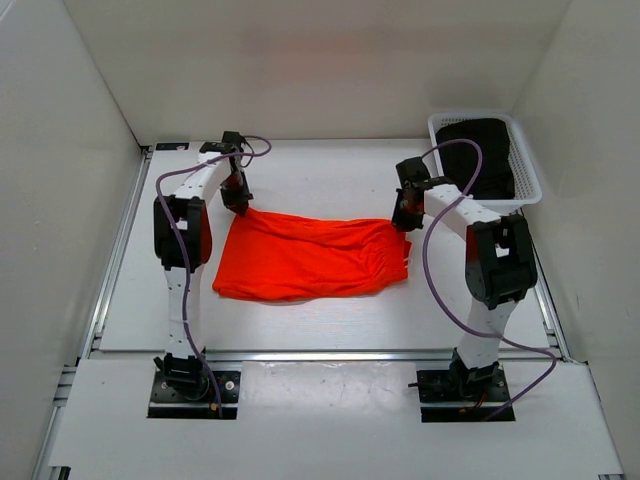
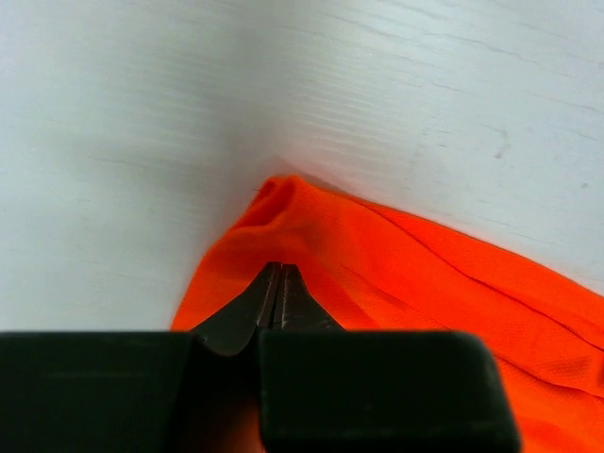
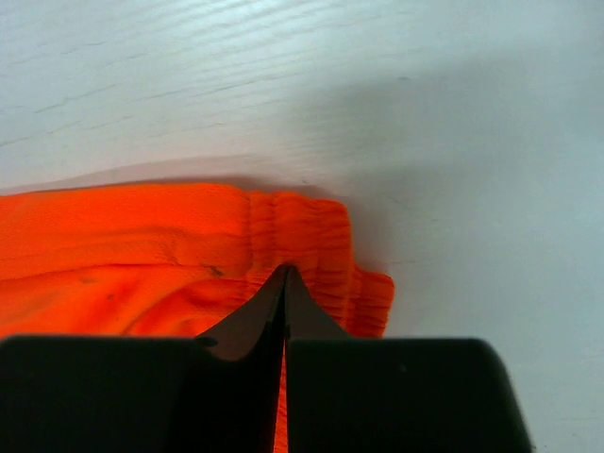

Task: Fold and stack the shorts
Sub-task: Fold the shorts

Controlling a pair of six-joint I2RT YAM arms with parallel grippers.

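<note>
Orange-red, soft, limp, light: shorts (image 1: pixel 305 258) pinched at both far corners, left gripper (image 2: pixel 277 276) and right gripper (image 3: pixel 286 279) closed tight on cloth; corners likely best holds, gathered waistband (image 3: pixel 288 219) firmest.

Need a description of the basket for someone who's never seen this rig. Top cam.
Start at the white table and go to its far right corner, past the right gripper. The white perforated basket sits there, close to the side wall. It is the only container in view and holds black fabric, while the orange shorts lie mid-table.
</note>
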